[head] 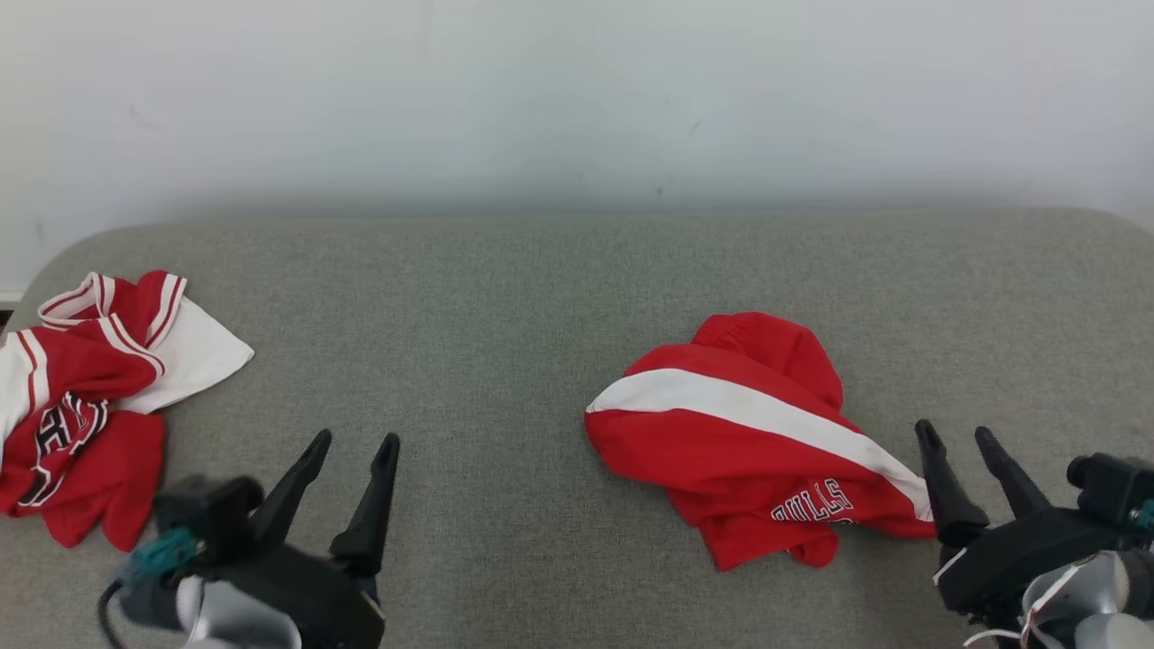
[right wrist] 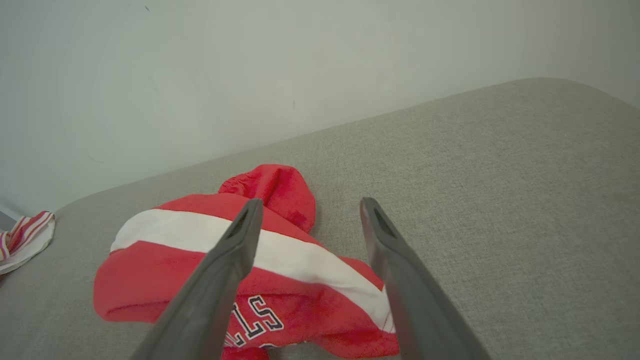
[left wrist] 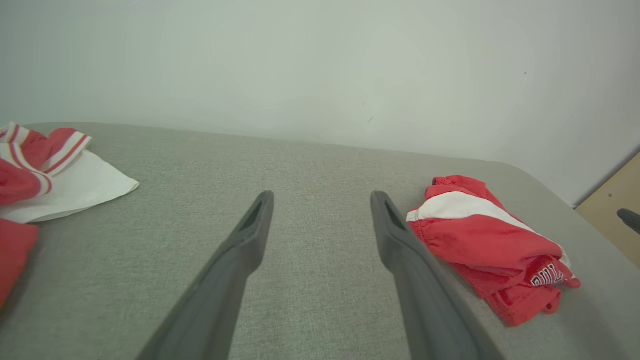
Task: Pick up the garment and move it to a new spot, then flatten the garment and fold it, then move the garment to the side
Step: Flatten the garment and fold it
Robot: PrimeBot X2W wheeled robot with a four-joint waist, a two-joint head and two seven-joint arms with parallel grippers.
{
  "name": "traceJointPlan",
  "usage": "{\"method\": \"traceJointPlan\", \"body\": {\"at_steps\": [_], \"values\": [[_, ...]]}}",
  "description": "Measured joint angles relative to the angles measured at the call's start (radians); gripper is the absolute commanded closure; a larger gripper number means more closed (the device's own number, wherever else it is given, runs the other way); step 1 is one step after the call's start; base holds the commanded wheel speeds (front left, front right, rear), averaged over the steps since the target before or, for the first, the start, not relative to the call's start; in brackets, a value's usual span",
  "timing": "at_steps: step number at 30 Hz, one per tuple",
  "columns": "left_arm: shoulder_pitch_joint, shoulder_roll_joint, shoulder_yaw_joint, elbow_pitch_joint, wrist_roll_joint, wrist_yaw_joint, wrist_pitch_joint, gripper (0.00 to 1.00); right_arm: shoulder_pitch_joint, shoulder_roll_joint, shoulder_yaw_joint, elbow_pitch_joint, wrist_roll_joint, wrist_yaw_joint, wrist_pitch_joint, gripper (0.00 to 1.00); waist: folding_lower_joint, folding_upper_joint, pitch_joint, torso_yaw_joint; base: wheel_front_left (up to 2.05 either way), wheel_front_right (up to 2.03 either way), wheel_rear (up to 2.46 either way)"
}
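Wide grey surface left of garment

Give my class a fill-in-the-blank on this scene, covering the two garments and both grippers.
The red shorts carry a diagonal stripe coloured ____. Their lettering reads ____. The striped jersey lies on the grey surface at the robot's ____ side. The left gripper and right gripper both stand ____, holding nothing.
Missing words: white; BULLS; left; open.
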Motion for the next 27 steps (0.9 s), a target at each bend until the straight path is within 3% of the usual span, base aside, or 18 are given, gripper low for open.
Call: {"method": "traceJointPlan", "body": {"at_steps": [6,13,18,27], "values": [[-0.206,-0.060,-0.083,0.106,-0.004,-0.041,0.207,0.00,-0.063,0.000,-0.112,-0.040,-0.049,0.000,0.278,0.00,0.0001,0.0001,0.051,-0.004,0.00,0.00,0.00],[-0.360,-0.145,-0.152,0.267,-0.013,-0.060,0.380,0.00,-0.084,0.001,-0.141,-0.094,-0.100,0.000,0.471,0.00,0.0002,0.0001,0.121,-0.020,0.00,0.00,0.00],[-0.446,-0.201,-0.163,0.356,-0.023,-0.069,0.429,0.00,-0.059,0.000,-0.144,-0.106,-0.101,0.000,0.527,0.00,0.0002,0.0001,0.166,-0.035,0.00,0.00,0.00],[-0.523,-0.243,-0.168,0.453,-0.044,-0.097,0.450,0.00,-0.053,0.000,-0.097,-0.088,-0.087,0.000,0.517,0.00,0.0001,0.0001,0.197,-0.077,0.00,0.00,0.00]]}}
